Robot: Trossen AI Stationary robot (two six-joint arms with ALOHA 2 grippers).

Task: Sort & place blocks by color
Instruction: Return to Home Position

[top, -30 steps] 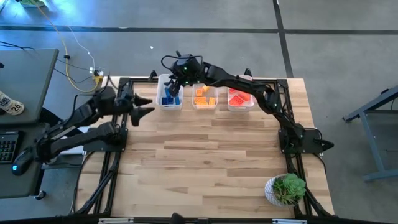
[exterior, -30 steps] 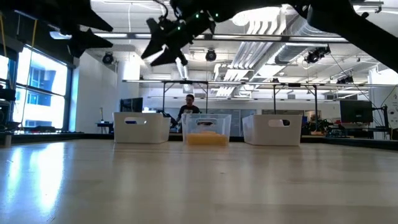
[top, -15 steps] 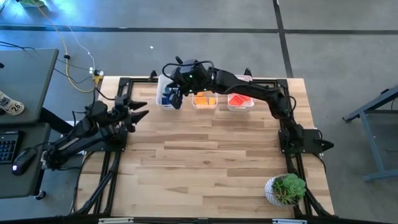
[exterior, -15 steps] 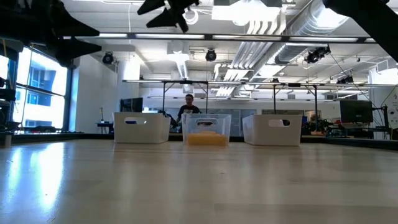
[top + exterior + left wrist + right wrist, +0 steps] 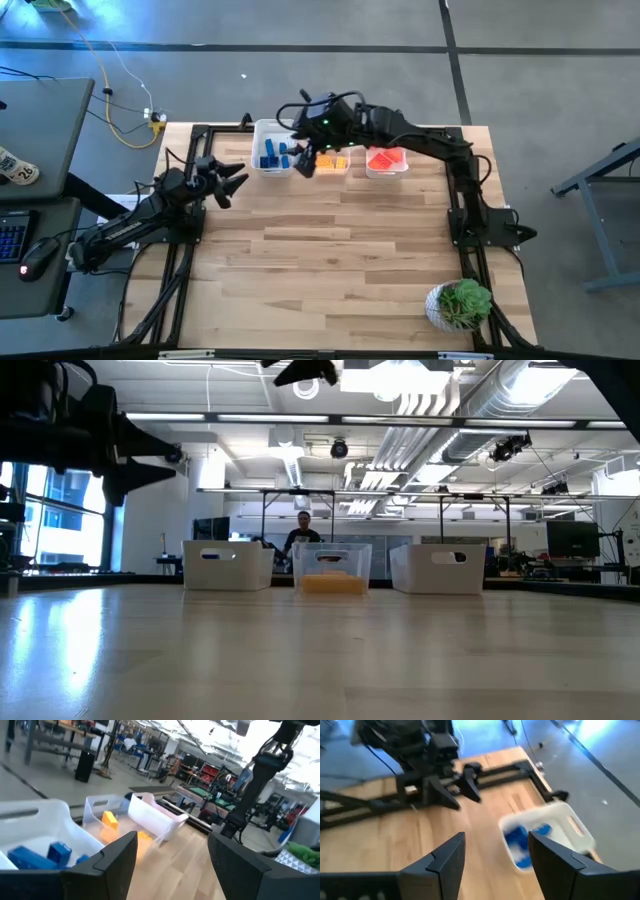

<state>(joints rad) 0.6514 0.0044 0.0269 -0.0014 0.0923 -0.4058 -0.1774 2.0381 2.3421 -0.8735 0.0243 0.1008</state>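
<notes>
The blocks lie sorted in three clear bins along the table's far edge. Blue blocks (image 5: 272,157) fill the left bin, orange ones (image 5: 331,159) the middle bin, red ones (image 5: 385,159) the right bin. My right gripper (image 5: 303,161) hangs open and empty high above the gap between the blue and orange bins. In its wrist view the blue blocks (image 5: 518,839) show far below. My left gripper (image 5: 230,180) is open and empty over the table's left edge, pointing toward the bins. Its wrist view shows blue blocks (image 5: 44,855) and orange blocks (image 5: 110,818).
A potted plant (image 5: 460,303) stands at the table's near right corner. Bare wood lies in front of the bins (image 5: 332,568). Black frame rails (image 5: 190,240) run along the table's left and right sides. A person (image 5: 304,532) shows in the room behind.
My right gripper has risen and moved from over the blue bin toward the table's right, ending above the gap beside the orange bin. My left arm has sunk lower at the table's left edge, its gripper staying open.
</notes>
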